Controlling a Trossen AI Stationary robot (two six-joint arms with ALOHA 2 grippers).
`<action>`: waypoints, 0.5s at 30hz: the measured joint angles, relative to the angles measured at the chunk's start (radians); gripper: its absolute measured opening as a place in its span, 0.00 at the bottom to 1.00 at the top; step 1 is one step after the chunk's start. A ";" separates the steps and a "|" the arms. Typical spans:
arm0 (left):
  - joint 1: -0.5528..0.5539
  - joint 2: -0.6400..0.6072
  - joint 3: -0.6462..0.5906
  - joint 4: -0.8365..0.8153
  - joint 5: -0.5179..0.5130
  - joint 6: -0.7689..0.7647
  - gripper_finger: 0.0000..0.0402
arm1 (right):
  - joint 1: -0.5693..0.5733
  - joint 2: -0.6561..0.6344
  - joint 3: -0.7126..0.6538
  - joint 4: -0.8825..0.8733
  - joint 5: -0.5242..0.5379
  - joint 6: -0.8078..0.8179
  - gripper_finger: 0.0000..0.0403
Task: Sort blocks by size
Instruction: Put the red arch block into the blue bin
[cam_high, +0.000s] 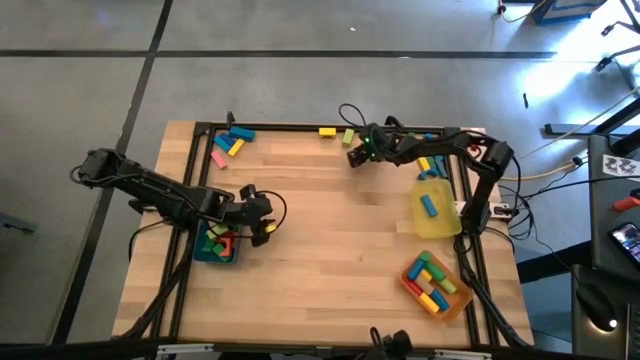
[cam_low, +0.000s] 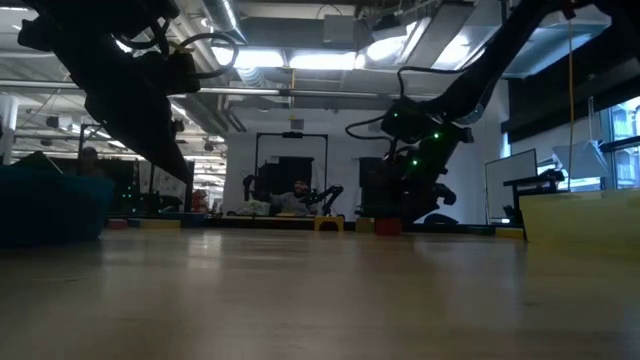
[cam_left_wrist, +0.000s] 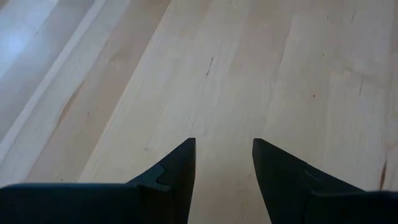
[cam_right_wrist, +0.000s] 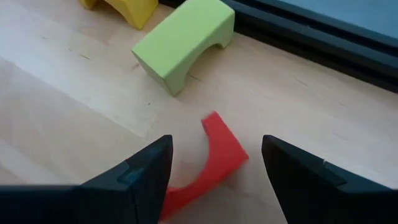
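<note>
The right tool (cam_right_wrist: 211, 180) stood spread wide and empty, low over the worktop (cam_high: 330, 250) near its far edge, with the red arch block (cam_right_wrist: 208, 165) lying flat between its two fingers. To take that block well, the judgement was that the tool should come straight down with the arch centred in the gap, then close across the arch's narrow thickness rather than its curve, so it would not twist out. Just beyond the red piece, toward the far rim, sat a light green arch block (cam_right_wrist: 183, 43), near enough that a finger could nudge it if the tool drifted forward; a yellow block (cam_right_wrist: 127, 9) lay beyond that, beside it.

The left tool (cam_left_wrist: 224, 165) hung parted and empty over bare wood near the left edge, just beside the teal tray (cam_high: 215, 250) with its few blocks. Along the right edge a yellow tray (cam_high: 440, 222) held one blue block (cam_high: 429, 205), and an orange tray (cam_high: 450, 300) toward the near right corner held several.
</note>
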 joint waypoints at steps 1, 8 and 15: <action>0.000 0.000 0.000 0.000 0.000 0.000 0.36 | 0.000 0.001 0.009 -0.013 -0.005 0.000 0.62; 0.000 0.000 0.000 0.000 0.000 0.000 0.36 | 0.001 0.003 0.035 -0.103 -0.013 0.068 0.57; 0.000 0.000 0.000 0.000 -0.001 0.000 0.36 | 0.000 0.003 0.033 -0.131 -0.012 0.051 0.43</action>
